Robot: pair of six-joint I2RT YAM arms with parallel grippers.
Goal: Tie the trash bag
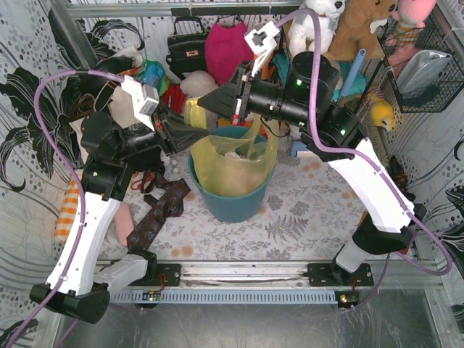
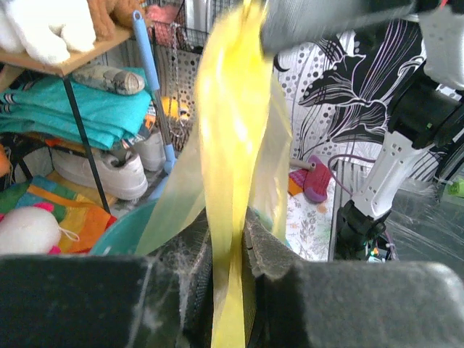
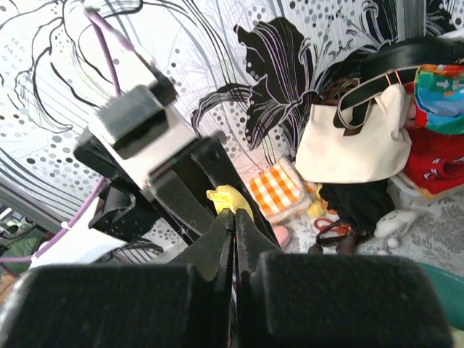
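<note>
The trash bag (image 1: 232,163), thin yellow-green plastic with white paper showing through, sits in the round teal bin (image 1: 232,206) at mid-table. One flap is pulled up and left into a taut strip (image 2: 232,130). My left gripper (image 1: 190,138) is closing on that strip just above the bin's left rim, and in the left wrist view the strip runs between the pads (image 2: 243,221). My right gripper (image 1: 203,103) reaches in from the right just above the left one. Its jaws (image 3: 233,212) are shut, with the strip's yellow end (image 3: 230,197) bunched at their tips.
A dark patterned cloth (image 1: 156,214) and an orange checked cloth (image 1: 67,210) lie left of the bin. A cream tote bag (image 3: 355,145) leans at the back left. Bags, a shelf of plush toys (image 1: 348,29) and a wire basket (image 1: 424,65) crowd the back.
</note>
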